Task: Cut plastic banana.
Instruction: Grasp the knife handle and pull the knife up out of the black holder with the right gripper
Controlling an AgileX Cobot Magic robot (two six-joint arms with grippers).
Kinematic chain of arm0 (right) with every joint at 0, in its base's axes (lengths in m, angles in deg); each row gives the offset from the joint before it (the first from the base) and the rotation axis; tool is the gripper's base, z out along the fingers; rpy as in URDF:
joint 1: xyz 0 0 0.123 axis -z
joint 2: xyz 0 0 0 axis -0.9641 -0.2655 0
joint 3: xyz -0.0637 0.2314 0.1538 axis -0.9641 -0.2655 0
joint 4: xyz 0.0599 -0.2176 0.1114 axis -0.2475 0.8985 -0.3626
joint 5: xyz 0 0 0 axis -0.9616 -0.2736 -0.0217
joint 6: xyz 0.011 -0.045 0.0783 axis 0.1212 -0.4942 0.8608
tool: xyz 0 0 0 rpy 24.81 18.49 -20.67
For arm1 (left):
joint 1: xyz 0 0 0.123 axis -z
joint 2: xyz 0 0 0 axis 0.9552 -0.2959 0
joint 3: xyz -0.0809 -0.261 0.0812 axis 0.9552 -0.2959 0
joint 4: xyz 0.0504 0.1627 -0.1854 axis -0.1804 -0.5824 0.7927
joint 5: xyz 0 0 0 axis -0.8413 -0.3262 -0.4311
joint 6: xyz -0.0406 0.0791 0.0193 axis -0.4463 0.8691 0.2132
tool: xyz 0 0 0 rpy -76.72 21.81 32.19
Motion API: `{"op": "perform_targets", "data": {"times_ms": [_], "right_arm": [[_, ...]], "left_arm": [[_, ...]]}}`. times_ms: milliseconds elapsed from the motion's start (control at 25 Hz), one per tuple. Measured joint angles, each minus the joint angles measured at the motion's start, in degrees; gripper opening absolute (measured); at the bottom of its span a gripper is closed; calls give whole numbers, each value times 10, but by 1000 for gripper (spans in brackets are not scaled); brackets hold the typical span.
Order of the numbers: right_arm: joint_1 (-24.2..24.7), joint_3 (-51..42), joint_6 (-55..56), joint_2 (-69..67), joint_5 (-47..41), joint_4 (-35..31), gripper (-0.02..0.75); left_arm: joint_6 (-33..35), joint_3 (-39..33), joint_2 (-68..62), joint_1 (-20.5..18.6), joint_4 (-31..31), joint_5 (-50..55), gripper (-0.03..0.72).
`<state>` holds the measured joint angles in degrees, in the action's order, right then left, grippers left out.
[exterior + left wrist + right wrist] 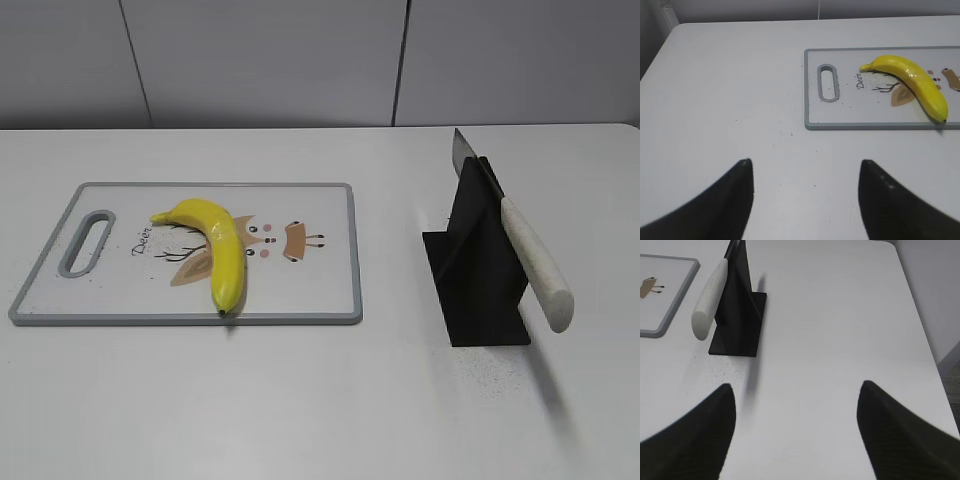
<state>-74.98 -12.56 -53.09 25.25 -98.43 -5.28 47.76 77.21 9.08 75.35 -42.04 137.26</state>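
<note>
- The bench (300, 400) is a flat, matte white surface; fine dark specks are scattered on it near the cutting board's handle end and in front of the knife stand.
- Behind the bench stands a pale grey panelled wall (270, 60) with thin dark vertical seams.
- A white cutting board (330, 290) with a grey rim lies on the left half of the bench. A slotted grey handle is at its left end, and a printed deer figure with the word "Deer" is on its face.
- The plastic banana (222, 248) lies whole on the board, across the printed figure. Its stem points toward the handle end; its dark tip sits at the board's near rim.
- A black stand (480, 270) sits on the right half of the bench, well apart from the board.
- A knife (530, 255) rests tilted in the stand, blade up and away, pale speckled handle projecting toward the near edge.
- The left tool (805, 190) hovers over bare bench near the board's handle end, fingers spread apart, holding nothing.
- The right tool (795, 425) hovers over bare bench near the stand, fingers spread apart, holding nothing.
</note>
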Motion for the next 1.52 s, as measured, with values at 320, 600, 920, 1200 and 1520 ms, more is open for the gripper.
{"op": "perform_targets", "data": {"times_ms": [320, 600, 920, 1200, 1520], "right_arm": [[0, 0, 0, 0, 0, 0, 571], [0, 0, 0, 0, 0, 0, 571], [0, 0, 0, 0, 0, 0, 571], [0, 0, 0, 0, 0, 0, 571], [0, 5, 0, -32, -1, -1, 594]], "left_arm": [[0, 0, 0, 0, -1, 0, 606], [0, 0, 0, 0, -1, 0, 599], [0, 0, 0, 0, -1, 0, 594], [0, 0, 0, 0, -1, 0, 591], [0, 0, 0, 0, -1, 0, 591]]}}
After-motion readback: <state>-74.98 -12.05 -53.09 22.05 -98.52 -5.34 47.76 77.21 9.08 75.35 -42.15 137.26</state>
